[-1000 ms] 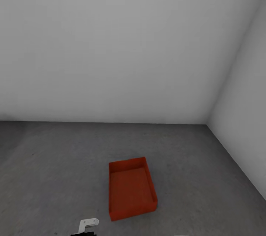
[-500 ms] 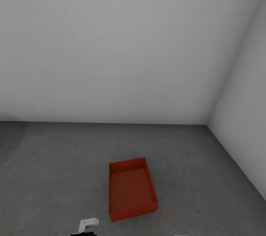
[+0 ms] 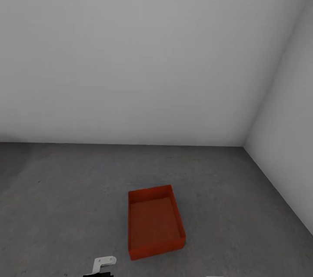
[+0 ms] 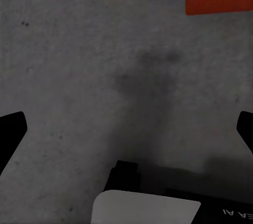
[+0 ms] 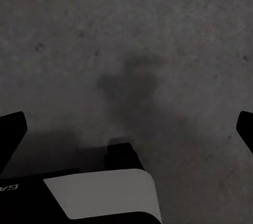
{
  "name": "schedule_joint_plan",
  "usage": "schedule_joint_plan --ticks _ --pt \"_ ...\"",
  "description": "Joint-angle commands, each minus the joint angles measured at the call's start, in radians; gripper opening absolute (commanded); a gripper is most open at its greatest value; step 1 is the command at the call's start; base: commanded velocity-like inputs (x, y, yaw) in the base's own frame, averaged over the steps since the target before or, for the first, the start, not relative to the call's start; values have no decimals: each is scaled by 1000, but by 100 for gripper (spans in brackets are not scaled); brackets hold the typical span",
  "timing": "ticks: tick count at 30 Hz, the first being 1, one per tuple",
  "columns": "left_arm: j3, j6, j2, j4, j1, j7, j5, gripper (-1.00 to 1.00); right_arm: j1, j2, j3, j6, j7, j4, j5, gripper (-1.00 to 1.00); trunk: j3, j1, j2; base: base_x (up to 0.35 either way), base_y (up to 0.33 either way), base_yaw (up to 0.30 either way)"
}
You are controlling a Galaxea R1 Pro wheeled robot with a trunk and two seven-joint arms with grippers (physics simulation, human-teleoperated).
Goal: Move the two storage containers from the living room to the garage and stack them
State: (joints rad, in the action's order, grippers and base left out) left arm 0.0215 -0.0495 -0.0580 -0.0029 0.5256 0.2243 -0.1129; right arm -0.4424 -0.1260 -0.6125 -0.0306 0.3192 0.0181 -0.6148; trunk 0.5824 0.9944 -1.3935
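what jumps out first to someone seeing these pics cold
The eye goes straight to the orange-red storage container, sitting open and empty on the dark grey concrete floor near the corner where two pale walls meet. In the wrist views, both end effectors hang open above bare floor, the left end effector with a corner of the container just ahead of it, the right end effector over its own shadow.

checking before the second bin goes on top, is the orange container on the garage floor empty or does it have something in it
Empty: the head view looks down into the orange container on the grey floor and shows only its bare bottom and inner walls.
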Motion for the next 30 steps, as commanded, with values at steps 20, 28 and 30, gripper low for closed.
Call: schedule_joint_plan --ticks 20,28,30 --pt "3 -3 0 -1 1 3 -10 100 -1 -5 -9 -3 1 2 -8 100 -2 0 0 0 0 0" --pt "3 -3 0 0 1 3 -10 100 -1 -7 -9 -3 1 2 -8 100 -13 0 0 0 0 0" --pt "3 -3 0 0 1 3 -10 100 -1 -7 -9 -3 1 2 -8 100 -16 0 0 0 0 0"
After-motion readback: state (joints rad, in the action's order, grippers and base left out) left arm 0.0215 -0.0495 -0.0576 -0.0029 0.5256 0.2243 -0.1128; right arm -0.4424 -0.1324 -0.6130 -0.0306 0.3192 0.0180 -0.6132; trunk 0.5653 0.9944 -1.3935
